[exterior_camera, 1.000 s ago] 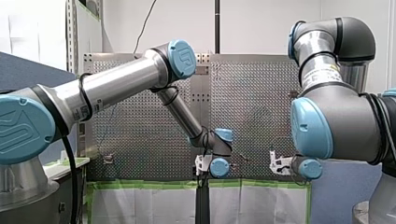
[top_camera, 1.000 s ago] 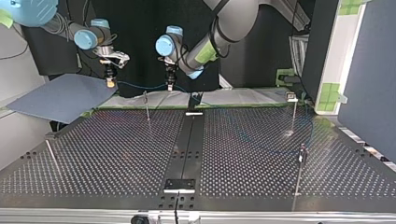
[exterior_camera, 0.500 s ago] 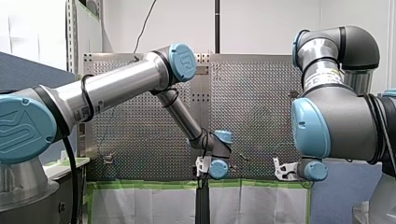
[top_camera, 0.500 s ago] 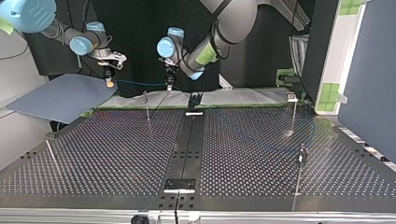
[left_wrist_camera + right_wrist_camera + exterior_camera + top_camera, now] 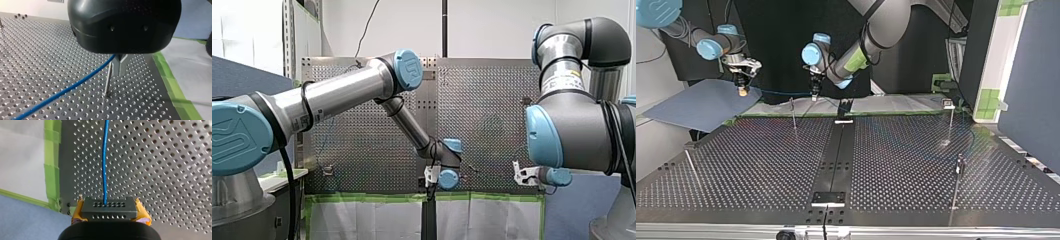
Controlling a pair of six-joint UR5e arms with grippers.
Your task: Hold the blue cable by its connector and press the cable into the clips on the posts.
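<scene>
My right gripper (image 5: 110,217): yellow pads (image 5: 78,213) clamped on the dark connector (image 5: 109,207). The blue cable (image 5: 105,157) leaves it straight over the perforated table (image 5: 162,157). My left gripper (image 5: 119,73): metal fingers (image 5: 117,67) closed on the cable, their upper part hidden by the black housing (image 5: 125,25). A thin post (image 5: 108,82) stands just beneath. In the top view the cable spans both grippers at the table's far edge. I cannot tell whether the post carries a clip.
</scene>
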